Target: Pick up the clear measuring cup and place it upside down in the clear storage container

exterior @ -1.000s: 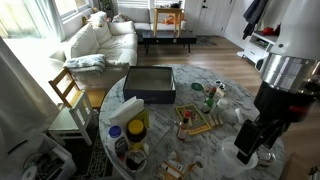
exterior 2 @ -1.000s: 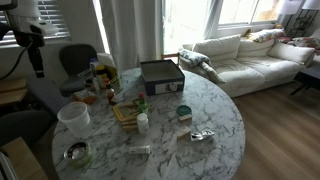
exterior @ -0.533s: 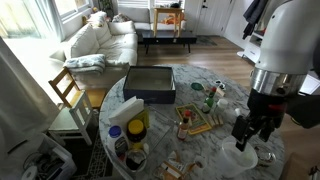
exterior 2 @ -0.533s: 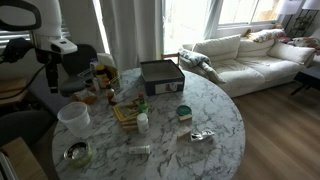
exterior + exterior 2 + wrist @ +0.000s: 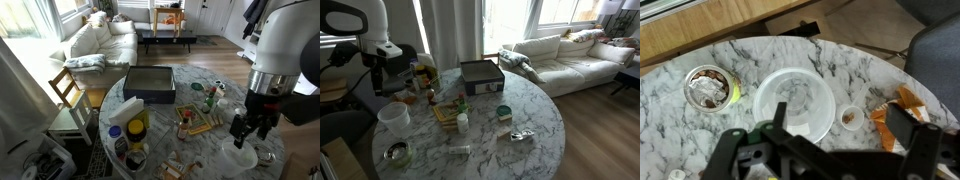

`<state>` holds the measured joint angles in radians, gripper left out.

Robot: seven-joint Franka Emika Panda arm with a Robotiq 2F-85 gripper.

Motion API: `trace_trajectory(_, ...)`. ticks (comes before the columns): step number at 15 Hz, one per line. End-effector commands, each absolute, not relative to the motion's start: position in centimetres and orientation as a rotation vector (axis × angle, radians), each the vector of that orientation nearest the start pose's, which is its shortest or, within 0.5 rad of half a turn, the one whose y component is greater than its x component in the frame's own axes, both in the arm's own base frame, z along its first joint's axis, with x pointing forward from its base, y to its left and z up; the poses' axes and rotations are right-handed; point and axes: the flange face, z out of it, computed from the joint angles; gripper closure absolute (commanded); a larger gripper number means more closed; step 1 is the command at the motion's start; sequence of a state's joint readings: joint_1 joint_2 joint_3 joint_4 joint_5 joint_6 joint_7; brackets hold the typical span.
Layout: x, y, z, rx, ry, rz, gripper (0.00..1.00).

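The clear measuring cup [image 5: 792,103] stands upright on the marble table [image 5: 760,55] and is seen from above in the wrist view. It also shows near the table's edge in both exterior views [image 5: 243,158] [image 5: 393,118]. My gripper [image 5: 840,130] hangs open just above it, a little to one side, with nothing between its fingers [image 5: 775,122]. In both exterior views the gripper [image 5: 250,133] [image 5: 388,88] hovers over the cup. The open box [image 5: 150,83] [image 5: 480,75], dark grey and shallow, sits across the table.
Beside the cup lie a small white cap [image 5: 849,118], a foil-lined tin [image 5: 708,87] and an orange wrapper [image 5: 902,105]. Bottles [image 5: 210,98], a yellow tub [image 5: 137,125] and wooden pieces [image 5: 192,125] clutter the middle. A grey chair [image 5: 940,60] stands at the table edge.
The arm has swung in over the table edge and come down toward the measuring cup. The jaws have stayed open. Nothing on the table has moved.
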<state>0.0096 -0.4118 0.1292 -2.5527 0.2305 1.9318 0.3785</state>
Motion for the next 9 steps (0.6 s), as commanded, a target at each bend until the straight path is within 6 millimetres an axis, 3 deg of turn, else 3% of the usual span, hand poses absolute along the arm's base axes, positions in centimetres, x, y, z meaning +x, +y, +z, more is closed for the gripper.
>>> trace_trajectory(1,37.3,5.7,37.1,-2.929,0.574,0.471,0.00)
trace_trajectory(4,37.6,5.6,35.2,-2.887,0.620,0.438,0.00)
trace_trajectory(9,39.1,5.4,32.2,-2.897,0.678,0.222,0.00)
